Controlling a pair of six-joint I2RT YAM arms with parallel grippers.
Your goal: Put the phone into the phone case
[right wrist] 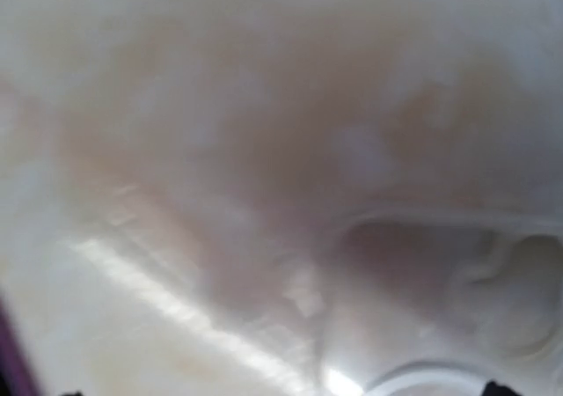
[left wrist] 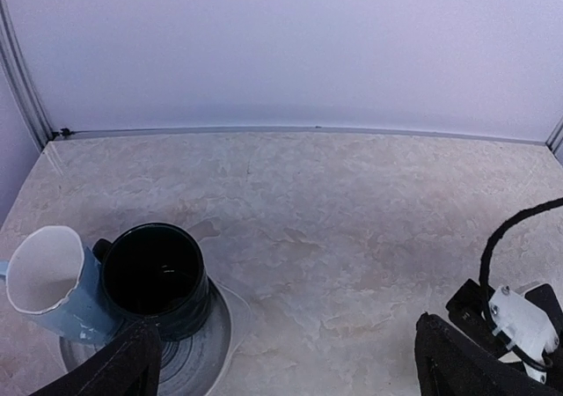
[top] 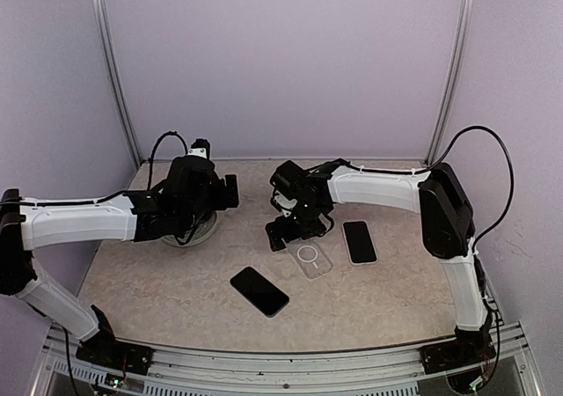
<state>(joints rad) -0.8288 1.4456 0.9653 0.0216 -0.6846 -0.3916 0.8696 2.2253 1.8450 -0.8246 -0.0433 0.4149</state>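
Observation:
A clear phone case (top: 310, 259) with a round ring lies flat at mid-table. One dark phone (top: 259, 290) lies to its front left. A second phone (top: 359, 241) with a pale rim lies to its right. My right gripper (top: 286, 235) points down at the case's far left end. Its wrist view is a close blur of the clear case (right wrist: 413, 264), with dark fingertips (right wrist: 493, 388) only at the bottom corners, so the jaws stand wide apart and hold nothing. My left gripper (top: 232, 191) (left wrist: 295, 370) hovers open at the left, over bare table and far from both phones.
A grey plate (top: 204, 231) (left wrist: 207, 348) at the left carries a dark cup (left wrist: 158, 277) and a tilted light blue cup (left wrist: 48, 282). Part of the right arm (left wrist: 521, 321) shows in the left wrist view. Walls close in the back and both sides.

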